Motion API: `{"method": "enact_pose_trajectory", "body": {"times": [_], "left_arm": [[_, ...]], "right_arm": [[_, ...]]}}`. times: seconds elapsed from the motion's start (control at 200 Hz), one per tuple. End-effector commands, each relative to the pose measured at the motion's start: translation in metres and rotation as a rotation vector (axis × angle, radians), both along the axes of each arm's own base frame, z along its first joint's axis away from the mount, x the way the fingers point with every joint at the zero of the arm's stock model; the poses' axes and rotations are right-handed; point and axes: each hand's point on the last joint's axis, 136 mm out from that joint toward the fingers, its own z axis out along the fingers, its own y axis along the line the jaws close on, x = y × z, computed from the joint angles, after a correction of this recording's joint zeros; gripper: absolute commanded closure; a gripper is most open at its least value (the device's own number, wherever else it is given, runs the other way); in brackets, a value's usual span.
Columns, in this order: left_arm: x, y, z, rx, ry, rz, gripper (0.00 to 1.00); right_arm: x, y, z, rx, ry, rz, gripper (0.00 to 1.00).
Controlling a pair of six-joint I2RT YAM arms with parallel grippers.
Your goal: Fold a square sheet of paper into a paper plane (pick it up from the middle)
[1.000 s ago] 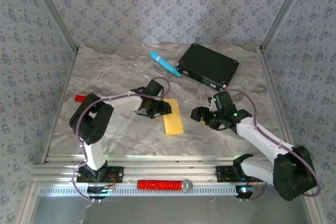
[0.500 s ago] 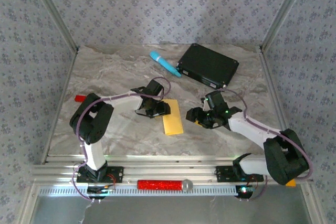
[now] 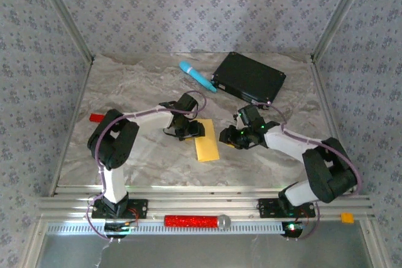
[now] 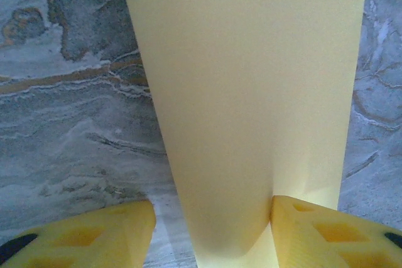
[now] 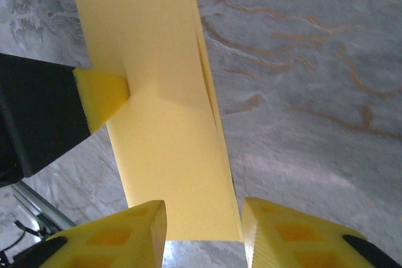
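My left gripper (image 4: 210,236) had its fingers (image 4: 333,230) apart at the paper (image 4: 251,92). One pad was on top of the paper, inside its edges, and the other stood just clear of its left long edge, over the bare table (image 4: 75,123). My right gripper (image 5: 204,233) was still in the air to the right of the paper, moving toward it. From there I could see a left fingertip on the paper. The paper lay flat on the marbled table as a narrow folded yellow strip, its layers showing along one long side. Past the paper's far end lay a blue cylinder (image 3: 196,75), and past the paper to my right a black box (image 3: 249,78). A red block (image 3: 95,117) lay well apart from the paper on my left.
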Motion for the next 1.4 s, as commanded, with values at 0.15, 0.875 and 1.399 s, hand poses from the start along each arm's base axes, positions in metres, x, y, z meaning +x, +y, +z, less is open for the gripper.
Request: {"method": "enact_pose_trajectory", "body": {"times": [0.15,0.875,1.399], "left_arm": [[-0.016,0.036,-0.046,0.189,0.077,0.001,0.45],[0.001,0.006,0.021,-0.032,-0.074,0.001,0.39],[-0.014,-0.007,0.027,-0.185,-0.086,-0.043,0.42]], "right_arm": [[0.016,0.035,-0.001,0.047,0.017,0.087,0.78],[-0.027,0.026,-0.080,-0.109,0.280,-0.101,0.97],[-0.036,0.025,-0.083,-0.094,0.274,-0.173,0.97]]}}
